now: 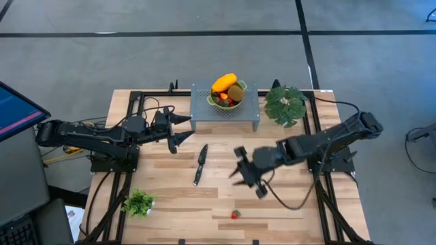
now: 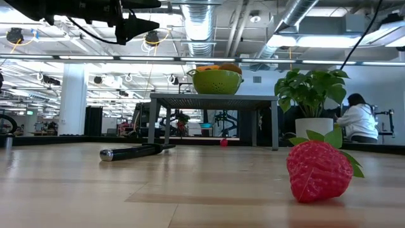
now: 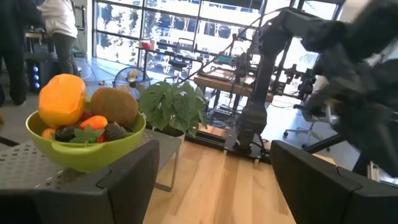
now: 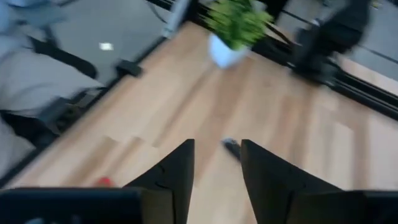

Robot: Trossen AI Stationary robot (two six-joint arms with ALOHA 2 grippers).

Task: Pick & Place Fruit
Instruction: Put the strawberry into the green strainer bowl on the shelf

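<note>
Jaws of the right gripper (image 4: 216, 171) are seen slightly parted around nothing, the strawberry (image 1: 235, 214) lying well apart and half cut off in its wrist view, while the left gripper (image 1: 182, 129) is spread beside the fruit bowl (image 1: 227, 102).

One strawberry (image 1: 235, 214), one knife (image 1: 200, 164), two plants (image 1: 285, 104), one fruit bowl (image 1: 227, 101).

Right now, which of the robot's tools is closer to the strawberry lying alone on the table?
The right. The right tool hangs over the table's middle, a short way from the strawberry near the front edge. The left tool sits much farther off, beside the rack with the green bowl.
</note>
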